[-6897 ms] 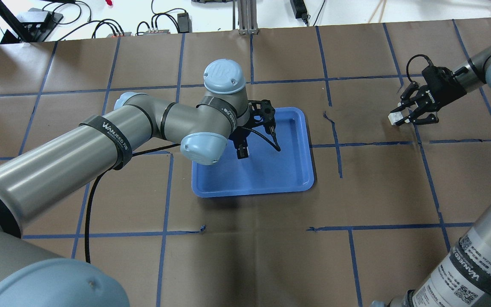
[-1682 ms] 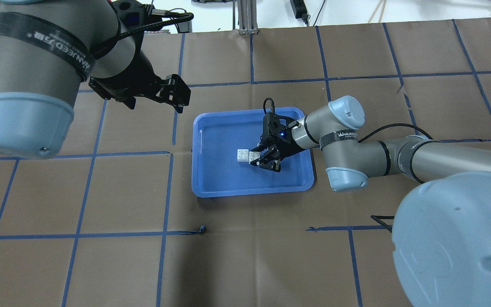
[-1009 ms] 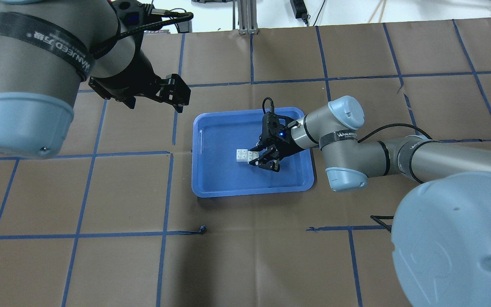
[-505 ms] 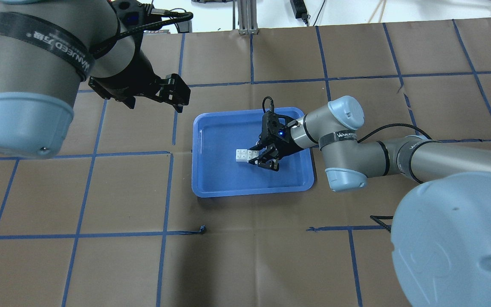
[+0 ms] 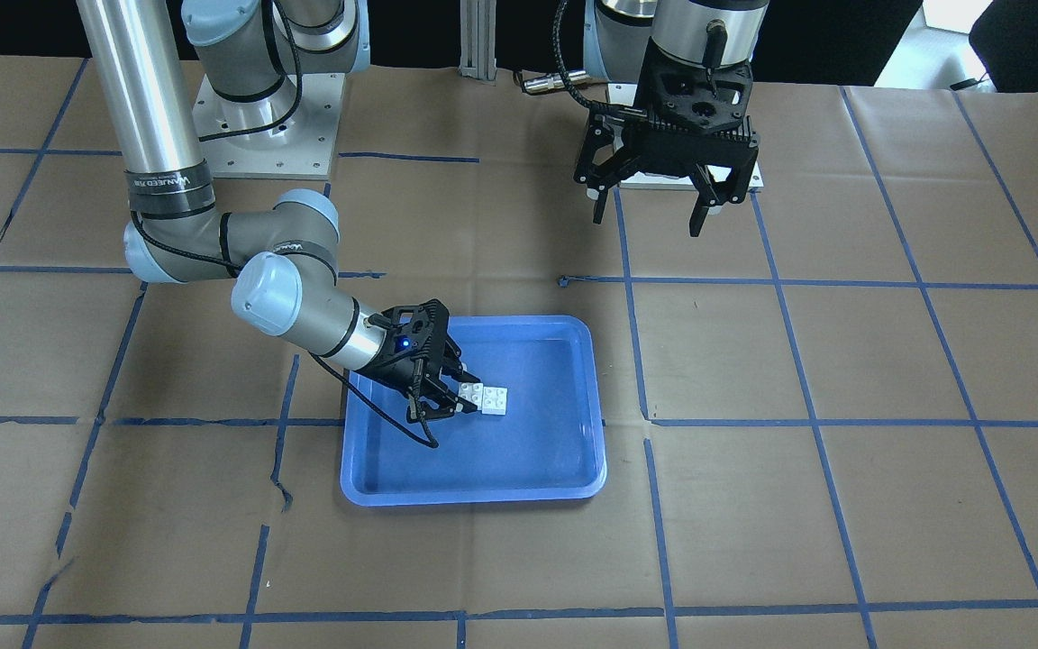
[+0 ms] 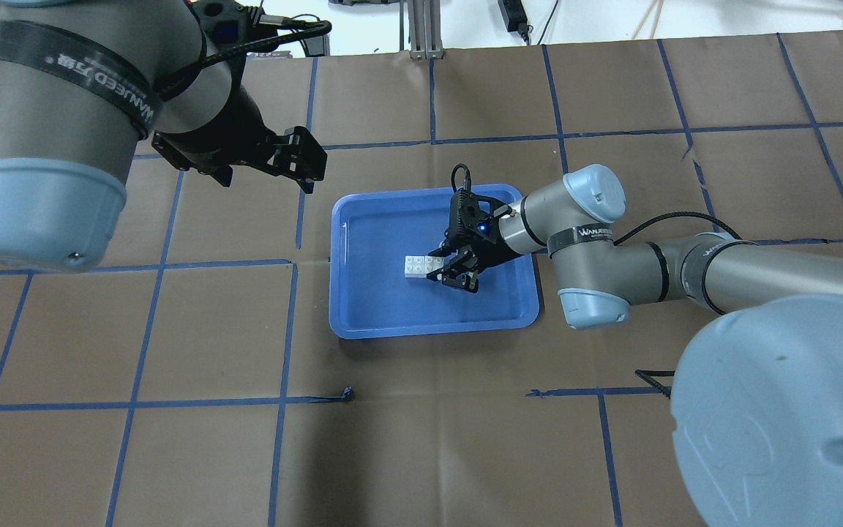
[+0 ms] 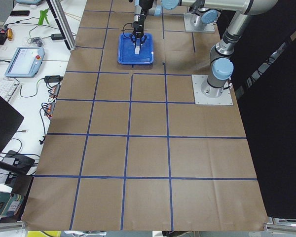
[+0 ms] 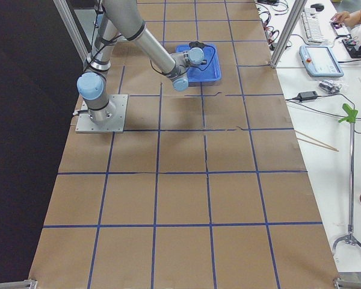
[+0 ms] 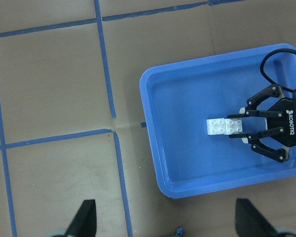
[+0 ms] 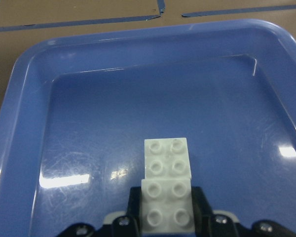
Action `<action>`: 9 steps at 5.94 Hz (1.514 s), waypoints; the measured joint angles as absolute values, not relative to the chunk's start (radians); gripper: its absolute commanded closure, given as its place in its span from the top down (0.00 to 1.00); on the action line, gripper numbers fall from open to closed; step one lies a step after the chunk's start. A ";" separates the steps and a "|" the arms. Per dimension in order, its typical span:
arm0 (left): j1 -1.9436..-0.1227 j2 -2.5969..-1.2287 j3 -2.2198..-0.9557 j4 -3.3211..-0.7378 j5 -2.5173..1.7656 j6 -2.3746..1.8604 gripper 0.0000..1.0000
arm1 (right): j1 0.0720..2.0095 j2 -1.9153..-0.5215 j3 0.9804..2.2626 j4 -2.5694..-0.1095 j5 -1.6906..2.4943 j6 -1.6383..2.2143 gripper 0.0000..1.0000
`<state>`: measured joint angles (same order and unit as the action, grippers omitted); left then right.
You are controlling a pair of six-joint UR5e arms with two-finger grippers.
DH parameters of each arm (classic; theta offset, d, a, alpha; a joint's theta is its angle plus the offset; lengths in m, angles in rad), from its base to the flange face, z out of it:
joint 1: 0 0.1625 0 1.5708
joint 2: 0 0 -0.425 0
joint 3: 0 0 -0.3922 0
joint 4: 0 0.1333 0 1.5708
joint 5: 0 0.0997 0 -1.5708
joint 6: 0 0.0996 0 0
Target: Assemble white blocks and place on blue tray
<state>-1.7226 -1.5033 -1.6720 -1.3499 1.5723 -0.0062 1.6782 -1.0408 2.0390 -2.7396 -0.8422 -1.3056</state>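
Two white blocks lie side by side and touching on the floor of the blue tray (image 6: 363, 315), studs up. My right gripper (image 6: 442, 271) reaches in from the tray's right side, its fingers shut on the nearer white block (image 6: 432, 266). The other white block (image 6: 414, 266) is free beside it. In the right wrist view the held block (image 10: 166, 210) sits between the pads, with the free block (image 10: 166, 158) just beyond. My left gripper (image 6: 304, 165) is open and empty, raised above the table behind the tray's left corner. In the front view it (image 5: 648, 221) hangs near its base.
Brown paper with blue tape lines covers the table (image 6: 465, 439). The right arm's elbow (image 6: 593, 249) hangs over the table, well to the right of the tray. The left arm's large links (image 6: 63, 132) fill the view's upper left. Cables and boxes lie beyond the far edge.
Earlier my left gripper was over the tray and my right held a block far to the right. Now the left is withdrawn and the right is in the tray. The last second shows almost no motion.
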 measured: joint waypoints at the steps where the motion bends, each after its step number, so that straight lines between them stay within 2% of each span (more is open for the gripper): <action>1: -1.723 -1.503 -1.672 -1.350 1.572 -0.006 0.99 | 1.678 -1.040 2.040 -2.739 -0.843 -1.305 0.30; 9: -1.721 -1.503 -1.672 -1.350 1.572 -0.006 0.99 | 1.678 -1.039 2.040 -2.737 -0.850 -1.304 0.34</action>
